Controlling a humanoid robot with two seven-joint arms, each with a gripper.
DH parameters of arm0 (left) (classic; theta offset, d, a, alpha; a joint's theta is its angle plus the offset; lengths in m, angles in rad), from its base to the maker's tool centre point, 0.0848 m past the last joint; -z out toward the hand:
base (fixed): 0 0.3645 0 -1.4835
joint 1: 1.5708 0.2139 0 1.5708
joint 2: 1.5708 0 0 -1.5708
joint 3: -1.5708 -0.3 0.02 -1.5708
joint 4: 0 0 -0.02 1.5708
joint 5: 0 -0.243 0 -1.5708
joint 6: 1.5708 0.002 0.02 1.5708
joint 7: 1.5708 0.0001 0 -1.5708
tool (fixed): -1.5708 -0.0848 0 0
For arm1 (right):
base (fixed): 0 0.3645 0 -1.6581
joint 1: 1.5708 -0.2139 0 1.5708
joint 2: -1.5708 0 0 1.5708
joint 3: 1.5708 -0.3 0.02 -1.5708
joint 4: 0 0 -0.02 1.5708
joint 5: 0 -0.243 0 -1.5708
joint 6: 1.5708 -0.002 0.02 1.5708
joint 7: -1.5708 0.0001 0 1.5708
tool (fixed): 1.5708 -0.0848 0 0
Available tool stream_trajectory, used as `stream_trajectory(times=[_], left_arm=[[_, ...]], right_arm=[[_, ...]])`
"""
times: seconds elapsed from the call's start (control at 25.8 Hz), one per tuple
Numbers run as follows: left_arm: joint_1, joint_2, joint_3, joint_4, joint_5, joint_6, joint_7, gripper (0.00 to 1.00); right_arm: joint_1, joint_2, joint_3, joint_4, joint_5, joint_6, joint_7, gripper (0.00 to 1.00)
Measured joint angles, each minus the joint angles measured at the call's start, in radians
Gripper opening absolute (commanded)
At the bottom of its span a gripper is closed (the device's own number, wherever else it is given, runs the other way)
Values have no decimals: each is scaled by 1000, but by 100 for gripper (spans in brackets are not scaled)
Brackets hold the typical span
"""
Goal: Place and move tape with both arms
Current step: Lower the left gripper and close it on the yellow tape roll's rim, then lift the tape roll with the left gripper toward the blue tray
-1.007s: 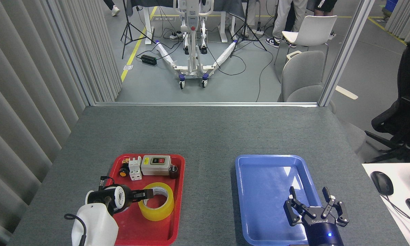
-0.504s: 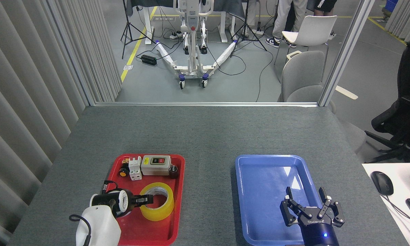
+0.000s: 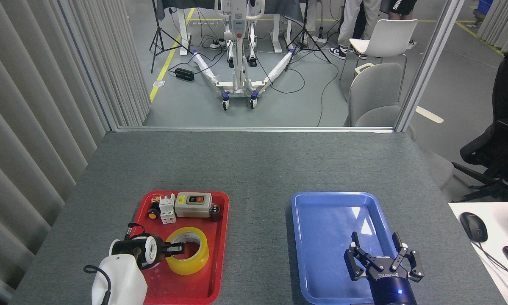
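tape (image 3: 189, 250) in red tray (image 3: 220, 271), near left | my left gripper (image 3: 178, 248) clamps its wall | my right gripper (image 3: 376, 248) spread over blue tray (image 3: 321, 212)

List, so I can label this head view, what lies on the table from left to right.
left gripper → tape in the red tray → blue tray → right gripper → mouse

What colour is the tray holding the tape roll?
Red plastic tray, clearest in the head view.
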State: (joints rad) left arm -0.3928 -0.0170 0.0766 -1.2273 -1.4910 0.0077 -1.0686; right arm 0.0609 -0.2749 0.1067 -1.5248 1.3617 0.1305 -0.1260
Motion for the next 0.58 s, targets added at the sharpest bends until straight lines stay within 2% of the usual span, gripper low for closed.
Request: stream_trajectory(times=[0.31, 0.46, 0.58], left_arm=[[2, 6, 4, -5, 1, -51, -9, 1], [6, -3, 23, -18, 19, -71, -7, 0], [14, -21, 60, -38, 82, -63, 24, 0]], right_arm=[[0, 3, -1, 0, 20, 4, 2, 100], [0, 1, -1, 1, 28, 6, 1, 100], [-1, -2, -1, 1, 32, 6, 1, 100]])
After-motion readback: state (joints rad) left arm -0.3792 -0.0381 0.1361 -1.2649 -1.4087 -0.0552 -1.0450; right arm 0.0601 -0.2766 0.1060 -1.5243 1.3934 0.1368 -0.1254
